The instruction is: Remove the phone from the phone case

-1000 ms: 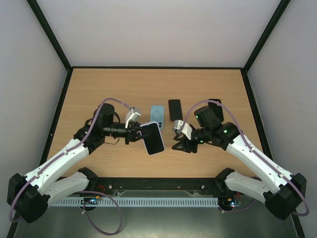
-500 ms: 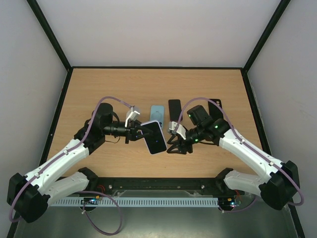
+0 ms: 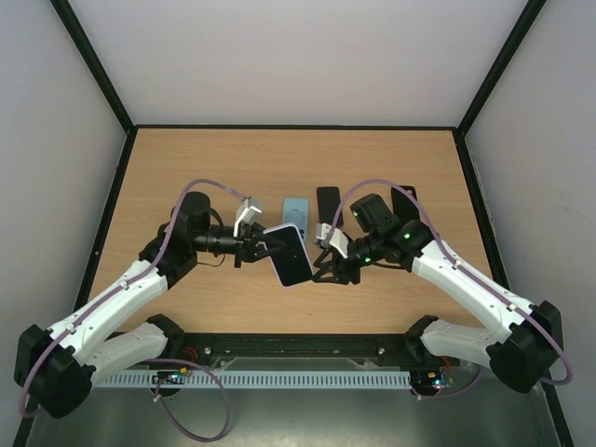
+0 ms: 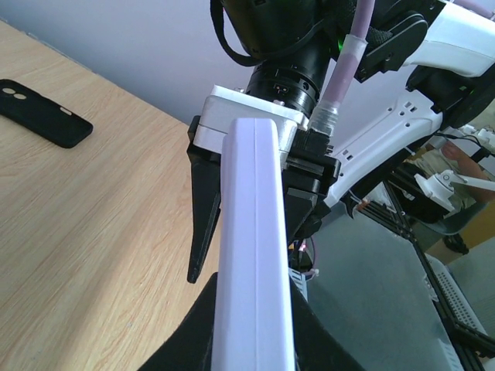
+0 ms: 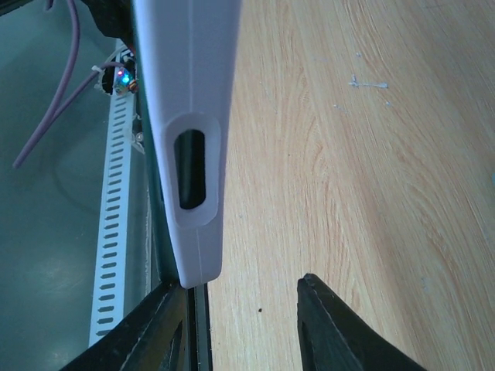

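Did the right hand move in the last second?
Yes. The right hand slid left toward the cased phone; it now sits directly below the black slab, earlier slightly to its right.

site: robot lab cell | cues: white enclosure walls [image 3: 279, 56], wooden table [image 3: 279, 158]

The top camera sits high up behind the two arms and looks down and forward. It is far off, so it sees the whole counter [image 3: 279, 158], the left arm [image 3: 112, 303] and the right arm [image 3: 475, 287].

The left wrist camera is very near the phone case [image 4: 251, 255]. It looks along the thin edge of the case, low over the counter, toward the right arm.

The right wrist camera is very near too. It looks down past the same case at the counter and its front side.

All three views share the phone case and some of the wood.
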Robot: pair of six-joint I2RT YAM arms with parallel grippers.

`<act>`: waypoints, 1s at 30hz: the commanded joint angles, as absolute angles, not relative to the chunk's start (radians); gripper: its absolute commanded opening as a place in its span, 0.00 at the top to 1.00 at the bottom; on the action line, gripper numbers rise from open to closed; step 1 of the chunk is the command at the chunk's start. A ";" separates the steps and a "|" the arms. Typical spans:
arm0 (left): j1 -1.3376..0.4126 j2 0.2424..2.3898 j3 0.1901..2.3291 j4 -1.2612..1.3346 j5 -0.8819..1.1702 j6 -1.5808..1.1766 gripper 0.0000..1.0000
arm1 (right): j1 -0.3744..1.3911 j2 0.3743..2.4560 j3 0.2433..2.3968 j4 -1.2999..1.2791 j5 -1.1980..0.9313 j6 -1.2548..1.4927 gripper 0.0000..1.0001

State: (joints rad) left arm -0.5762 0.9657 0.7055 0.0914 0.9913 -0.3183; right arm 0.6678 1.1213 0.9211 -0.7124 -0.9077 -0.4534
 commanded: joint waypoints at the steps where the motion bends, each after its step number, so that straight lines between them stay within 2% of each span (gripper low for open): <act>1: -0.583 0.962 0.696 0.212 1.130 -0.368 0.98 | 0.670 1.134 0.952 -0.638 -0.818 -0.398 0.64; 6: -0.589 0.964 0.673 0.325 1.241 -0.457 0.97 | 0.670 1.134 0.963 -0.577 -0.750 -0.352 0.64; 10: -0.590 0.952 0.669 0.320 1.229 -0.452 0.98 | 0.669 1.134 0.965 -0.537 -0.719 -0.332 0.62; 18: -0.651 1.016 0.702 0.195 1.095 -0.381 0.98 | 0.669 1.113 1.022 -0.455 -0.927 -0.226 0.51; 22: -0.687 1.034 0.704 0.222 1.107 -0.404 0.98 | 0.669 1.099 1.015 -0.324 -1.054 -0.114 0.43; 25: -0.704 1.043 0.681 0.241 1.039 -0.433 0.97 | 0.669 1.117 1.012 -0.190 -1.147 0.027 0.40; 28: -0.706 1.087 0.686 0.269 1.016 -0.470 0.98 | 0.669 1.135 1.004 -0.005 -1.200 0.246 0.41; 30: -0.706 1.106 0.694 0.267 0.945 -0.485 0.98 | 0.668 1.140 1.024 0.000 -1.202 0.271 0.46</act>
State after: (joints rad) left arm -0.6392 1.0180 0.6956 0.2722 1.0225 -0.4274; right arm 0.6495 1.1229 0.9459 -0.5442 -1.0550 -0.0097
